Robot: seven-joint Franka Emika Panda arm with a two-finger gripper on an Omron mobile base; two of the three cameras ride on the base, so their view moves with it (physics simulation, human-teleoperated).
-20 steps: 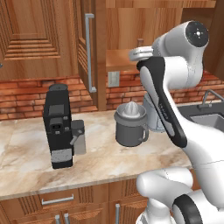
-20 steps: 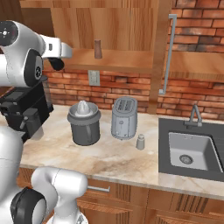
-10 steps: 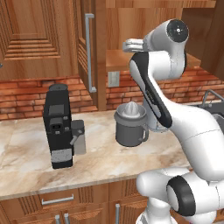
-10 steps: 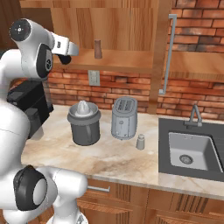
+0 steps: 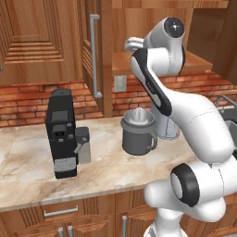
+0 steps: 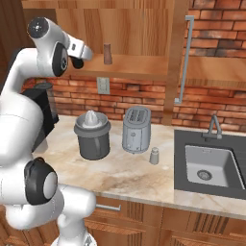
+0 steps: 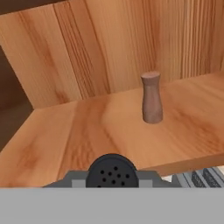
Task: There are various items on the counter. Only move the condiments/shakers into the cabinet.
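Far left on the beige marble worktop (image 5: 28, 162): black coffee machine (image 5: 61, 134), upright, well apart from everything else. Right of it, grey citrus juicer (image 6: 92, 136) with white cone on top, handle toward the right. Just beside the juicer on the right, silver toaster (image 6: 136, 129), close to the brick back wall, slots up. Near the toaster's right front corner, pale grey shaker (image 6: 154, 155), upright on the worktop, apart from the toaster and short of the dark sink (image 6: 211, 166) at far right. Above, warm brown wooden cabinet (image 6: 144, 67) with door open, long vertical silver bar handle (image 6: 185, 57) hanging to the right of the opening. On the flat shelf inside, brown wood shaker (image 7: 152, 97), upright, standing alone toward the shelf's middle, back panel behind it. At the left of the shelf opening, gripper (image 6: 81, 52) raised to shelf height at the end of the white arm, level with the brown wood shaker and left of it. In the hand view, black shaker (image 7: 112, 170) seen from its perforated round top, right at the bottom between the fingertips, over the near edge of the shelf; gripper clamped on the black shaker, fingers drawn in against its sides.
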